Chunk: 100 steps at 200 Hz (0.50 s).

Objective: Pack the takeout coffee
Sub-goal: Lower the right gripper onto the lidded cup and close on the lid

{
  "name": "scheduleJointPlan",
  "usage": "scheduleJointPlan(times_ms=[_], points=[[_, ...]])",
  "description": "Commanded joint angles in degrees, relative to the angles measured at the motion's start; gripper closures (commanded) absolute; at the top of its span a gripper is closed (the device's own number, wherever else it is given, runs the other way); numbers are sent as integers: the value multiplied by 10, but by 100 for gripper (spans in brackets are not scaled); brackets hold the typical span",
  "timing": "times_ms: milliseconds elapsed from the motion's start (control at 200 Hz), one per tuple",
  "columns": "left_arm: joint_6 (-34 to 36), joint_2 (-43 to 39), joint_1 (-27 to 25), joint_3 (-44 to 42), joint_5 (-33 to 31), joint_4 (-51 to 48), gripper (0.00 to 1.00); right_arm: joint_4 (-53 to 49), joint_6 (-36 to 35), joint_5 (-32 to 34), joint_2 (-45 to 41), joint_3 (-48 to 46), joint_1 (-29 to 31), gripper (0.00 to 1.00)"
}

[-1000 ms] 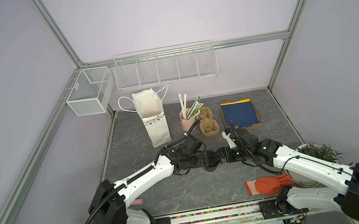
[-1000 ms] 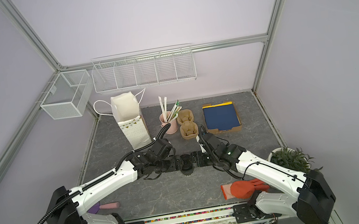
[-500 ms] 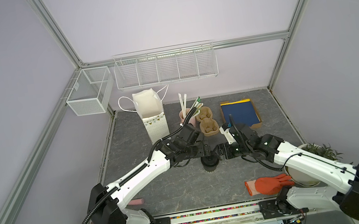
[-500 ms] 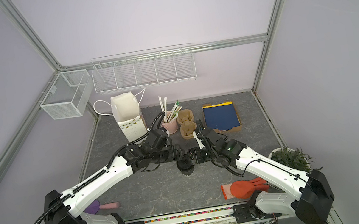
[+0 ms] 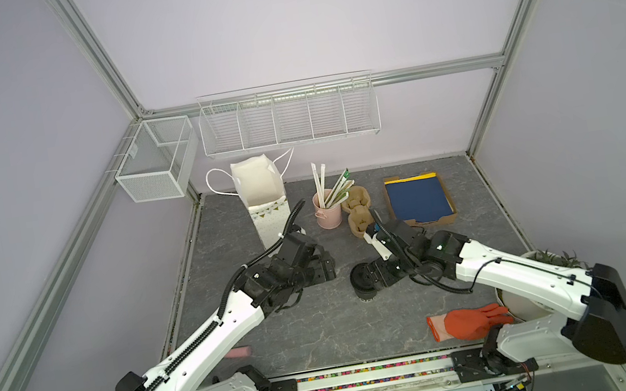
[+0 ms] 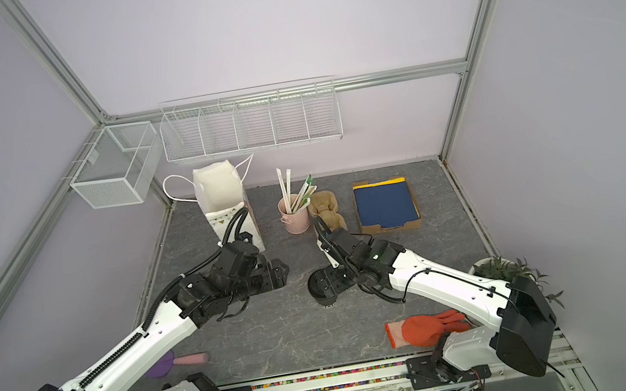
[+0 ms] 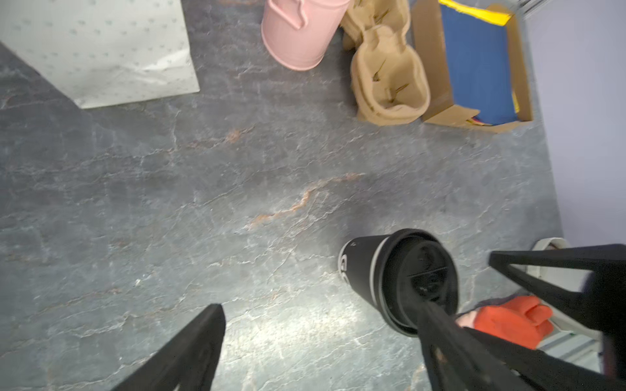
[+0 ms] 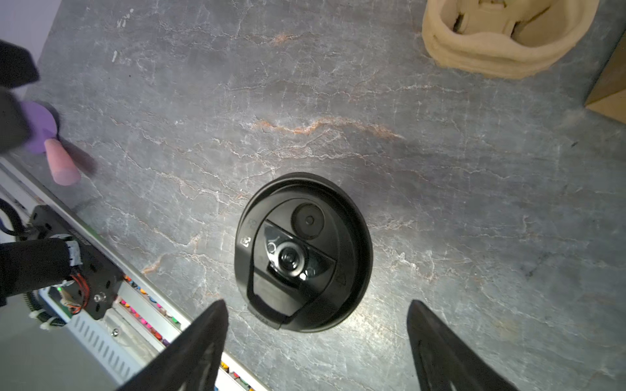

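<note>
Desk: Where were the grippers?

Operator: My right gripper (image 8: 315,303) hung close over the takeout coffee (image 7: 362,267), jaws spread wide and pinching nothing. My left gripper (image 5: 331,270) was spread too and empty, apart from the takeout coffee on its right.

Desk: And the coffee itself?

Operator: Upright on the grey stone-pattern table (image 5: 323,329), black lid (image 8: 304,251) on, mid-table, well clear of the white paper bag (image 5: 259,187). Behind it stood the pink metal cup of straws (image 5: 326,214), the brown pulp carriers (image 5: 360,217) and a cardboard tray of blue sheets (image 5: 417,198). An orange glove (image 5: 467,322) lay near the front edge, by my right arm's base.
</note>
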Motion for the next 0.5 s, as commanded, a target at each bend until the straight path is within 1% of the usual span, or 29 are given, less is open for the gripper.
scheduleJointPlan(times_ms=[0, 230, 495], points=[[-5, -27, 5, -16, -37, -21, 10, -36, -44, 42, 25, 32, 22, 15], [-1, -41, 7, -32, -58, -27, 10, -73, -59, 82, 72, 67, 49, 16], [3, -48, 8, -38, -72, -33, 10, -92, -59, 87, 108, 90, 58, 18]])
